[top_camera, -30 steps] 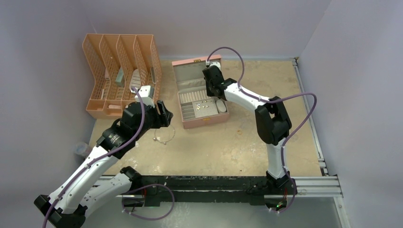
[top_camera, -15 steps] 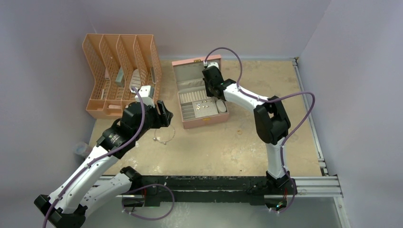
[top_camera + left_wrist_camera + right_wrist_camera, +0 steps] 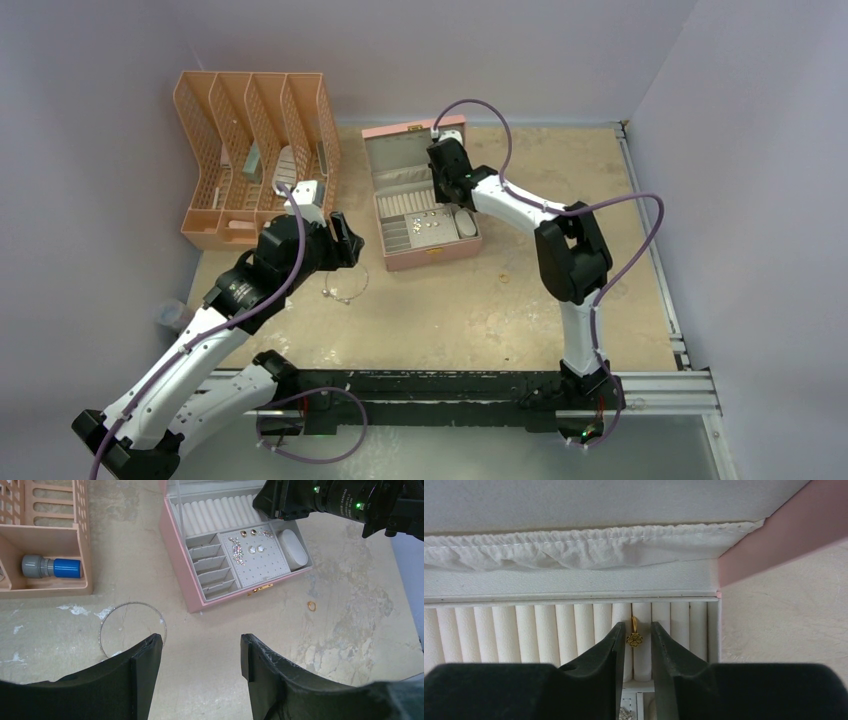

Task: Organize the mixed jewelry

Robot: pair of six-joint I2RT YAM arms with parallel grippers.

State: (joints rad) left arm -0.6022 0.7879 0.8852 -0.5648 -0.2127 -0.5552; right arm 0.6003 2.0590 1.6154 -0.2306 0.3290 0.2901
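A thin silver bangle point(image 3: 131, 603) lies on the table left of the open pink jewelry box point(image 3: 175, 555), and also shows in the top view point(image 3: 345, 290). My left gripper point(image 3: 200, 647) is open and empty, held above the table with its left finger over the bangle's edge. A small gold ring point(image 3: 312, 606) lies on the table right of the box. Earrings point(image 3: 250, 547) sit on the box's pad. My right gripper point(image 3: 638, 627) is slightly open over the white ring rolls. A gold clover ring point(image 3: 634, 639) sits in a slot between its fingertips, and neither finger touches it.
An orange slotted file rack point(image 3: 255, 150) stands at the back left, with a blue and grey cylinder point(image 3: 52, 567) in one bay. The box lid point(image 3: 624, 510) stands upright just beyond my right gripper. Grey walls close in the back and both sides.
The right arm has shifted very slightly over the box. The left arm has not moved.
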